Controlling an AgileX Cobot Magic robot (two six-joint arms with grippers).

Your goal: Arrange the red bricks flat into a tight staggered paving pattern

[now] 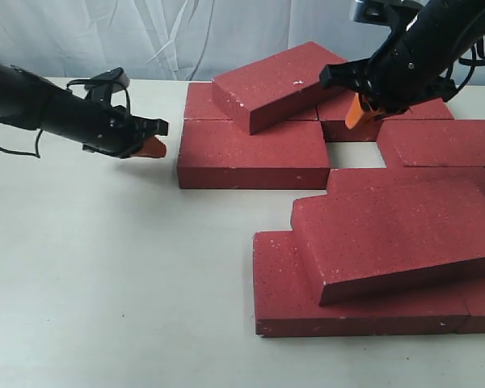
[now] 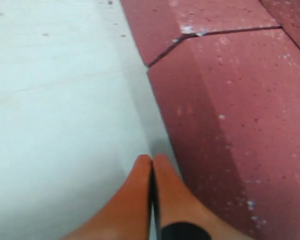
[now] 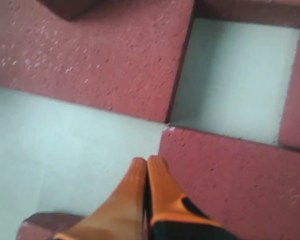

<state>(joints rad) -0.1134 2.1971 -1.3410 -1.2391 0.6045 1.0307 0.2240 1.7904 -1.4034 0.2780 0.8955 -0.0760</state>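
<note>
Around you: The dark red rectangular paving bricks (image 1: 440,141) crowd the middle and right of the exterior view. Most lie flat in a loose cluster, and a bare square gap (image 1: 356,155) of table shows among them.
In the way: A far tilted brick (image 1: 279,85) lies askew on top of the back row. A near tilted brick (image 1: 400,238) sits slanted on the flat front brick (image 1: 299,311).
Left tool: Your black left gripper (image 1: 149,145) hangs low by the table, just beside the short end of the left flat brick (image 1: 255,153). Its orange fingertips (image 2: 135,195) are pressed together with nothing between them. You cannot tell whether they touch the table.
Right tool: Your black right gripper (image 1: 357,113) hangs above the gap, close to the right end of the far tilted brick. Its orange fingers (image 3: 162,190) are closed against each other and hold nothing.
Materials: The bricks are long, thin, sharp-edged slabs. Their faces are matte and gritty, flecked with pale specks.
Surface: The smooth off-white table (image 1: 105,267) carries a few tiny dark specks. It lies bare on your left side.
Room: A creased white cloth backdrop (image 1: 145,32) hangs behind the scene. Thin black cables (image 1: 73,82) loop along your left arm.
</note>
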